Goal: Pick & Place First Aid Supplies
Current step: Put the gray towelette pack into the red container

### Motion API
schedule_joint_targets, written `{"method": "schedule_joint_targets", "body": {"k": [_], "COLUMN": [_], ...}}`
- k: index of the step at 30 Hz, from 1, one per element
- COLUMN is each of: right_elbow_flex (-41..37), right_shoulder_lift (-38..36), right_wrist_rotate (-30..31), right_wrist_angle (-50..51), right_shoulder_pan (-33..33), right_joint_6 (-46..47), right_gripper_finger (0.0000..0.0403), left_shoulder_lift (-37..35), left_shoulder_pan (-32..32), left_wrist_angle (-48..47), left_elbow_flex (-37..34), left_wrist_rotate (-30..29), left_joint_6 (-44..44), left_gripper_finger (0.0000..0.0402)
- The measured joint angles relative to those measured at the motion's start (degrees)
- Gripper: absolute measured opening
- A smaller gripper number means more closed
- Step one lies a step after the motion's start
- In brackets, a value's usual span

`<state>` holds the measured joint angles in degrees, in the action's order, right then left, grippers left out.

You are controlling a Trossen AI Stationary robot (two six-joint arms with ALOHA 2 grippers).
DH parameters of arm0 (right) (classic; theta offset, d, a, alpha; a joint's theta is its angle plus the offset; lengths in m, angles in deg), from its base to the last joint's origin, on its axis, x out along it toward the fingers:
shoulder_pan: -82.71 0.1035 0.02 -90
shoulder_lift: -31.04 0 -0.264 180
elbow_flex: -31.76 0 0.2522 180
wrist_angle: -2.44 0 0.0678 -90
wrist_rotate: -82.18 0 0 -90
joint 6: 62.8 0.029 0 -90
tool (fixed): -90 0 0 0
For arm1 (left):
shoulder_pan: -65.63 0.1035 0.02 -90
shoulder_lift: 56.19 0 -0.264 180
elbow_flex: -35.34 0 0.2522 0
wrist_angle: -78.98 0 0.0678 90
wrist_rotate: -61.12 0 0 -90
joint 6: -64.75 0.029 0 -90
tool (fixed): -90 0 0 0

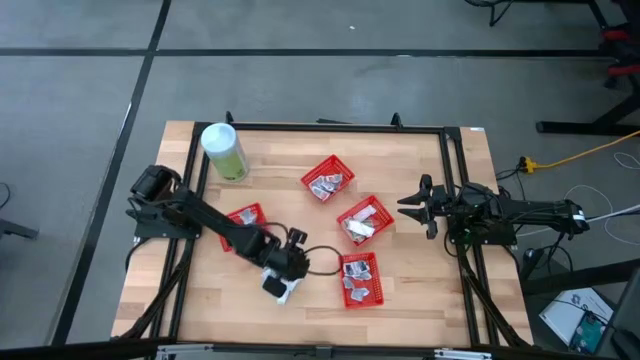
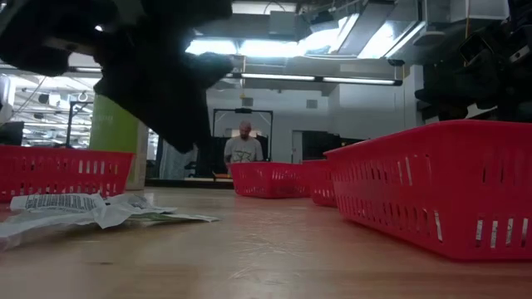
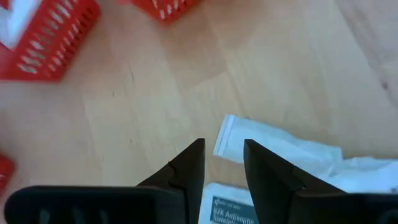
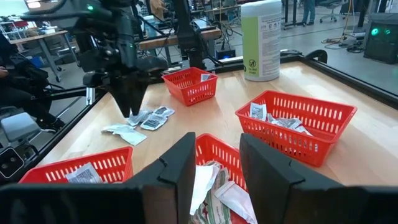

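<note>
Packets (image 3: 292, 155) lie loose beneath the left claw (image 3: 224, 163), fingers parted.

White-grey packets (image 1: 357, 226) fill four red baskets (image 1: 328, 178); few loose packets (image 4: 146, 119) flat on table (image 1: 420, 290).

A white packet (image 3: 231, 210) lying on the table shows partial blue print, apparently "Antiseptic". The pale-green canister (image 4: 261, 38) carries printed text and a round symbol, too small to read.
</note>
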<state>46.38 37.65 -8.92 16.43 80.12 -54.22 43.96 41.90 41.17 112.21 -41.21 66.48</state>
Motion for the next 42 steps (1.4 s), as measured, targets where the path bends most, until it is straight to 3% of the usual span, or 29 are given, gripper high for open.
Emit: {"method": "schedule_joint_targets", "body": {"k": [7,12,18,24,37,42], "right_elbow_flex": [0.0,0.0,0.0,0.0,0.0,0.0], "right_shoulder_lift": [0.02,0.01,0.0,0.02,0.02,0.01], "right_wrist_rotate": [0.0,-0.01,0.0,-0.02,-0.02,-0.02], "right_wrist_angle": [0.0,0.0,0.0,0.0,0.0,0.01], "right_shoulder_pan": [0.0,0.0,0.0,-0.02,0.0,0.0], "right_joint_6": [0.0,0.0,0.0,0.0,0.0,0.0], "right_gripper_finger": [0.0126,0.0126,0.0126,0.0126,0.0126,0.0126], "left_shoulder_lift": [-0.47,-0.47,-0.47,-0.47,-0.71,-0.68], "left_shoulder_pan": [-3.84,-5.18,-5.54,-5.49,-5.16,-3.65], "left_wrist_angle": [2.39,4.8,5.01,5.0,2.95,-2.92], "left_elbow_flex": [0.0,0.0,0.0,0.0,0.06,0.04], "left_wrist_rotate": [-6.69,-9.02,-16.72,-18.67,-15.91,-12.53], "left_joint_6": [0.54,6.72,8.49,8.61,5.68,0.86], "left_gripper_finger": [0.0109,0.0108,0.0105,0.0108,0.0106,0.0106]}}
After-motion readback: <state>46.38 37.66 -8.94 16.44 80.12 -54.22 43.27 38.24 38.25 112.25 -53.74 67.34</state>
